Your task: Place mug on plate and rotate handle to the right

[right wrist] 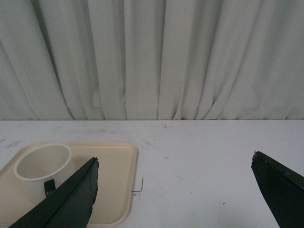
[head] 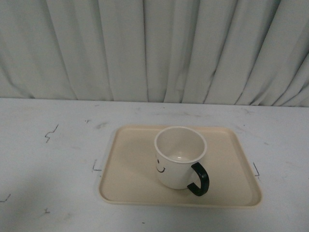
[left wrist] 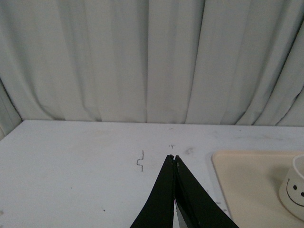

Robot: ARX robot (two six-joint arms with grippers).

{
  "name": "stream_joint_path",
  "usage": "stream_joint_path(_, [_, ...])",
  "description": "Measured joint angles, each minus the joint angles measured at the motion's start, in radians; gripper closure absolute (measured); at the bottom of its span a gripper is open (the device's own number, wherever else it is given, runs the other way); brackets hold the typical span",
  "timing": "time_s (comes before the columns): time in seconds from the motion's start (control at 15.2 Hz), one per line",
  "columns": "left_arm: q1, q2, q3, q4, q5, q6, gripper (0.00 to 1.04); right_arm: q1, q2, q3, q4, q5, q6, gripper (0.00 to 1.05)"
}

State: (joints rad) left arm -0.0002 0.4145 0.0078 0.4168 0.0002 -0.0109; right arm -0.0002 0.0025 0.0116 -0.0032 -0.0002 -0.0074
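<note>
The cream-white mug (head: 178, 157) stands upright on the beige plate (head: 130, 183), near its middle. Its black smiley shows on the front left side. The dark handle (head: 199, 179) points toward the front right. Neither arm shows in the front view. In the left wrist view my left gripper (left wrist: 173, 157) is shut with nothing in it, over bare table beside the plate (left wrist: 247, 180) and apart from the mug (left wrist: 295, 187). In the right wrist view my right gripper (right wrist: 175, 161) is open wide over bare table, with the plate (right wrist: 116, 185) and mug (right wrist: 40, 164) off beside one finger.
A white table (head: 53, 159) with small black corner marks (head: 95, 167) carries the plate. A pale pleated curtain (head: 154, 48) hangs along the table's far edge.
</note>
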Motion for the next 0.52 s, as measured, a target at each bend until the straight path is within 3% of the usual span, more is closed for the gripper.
stream_joint_path(0.52, [0.0,-0.185,0.0,-0.185,0.0,0.0,1.03,0.0,0.0,0.0,0.0,0.0,0.0,0.07])
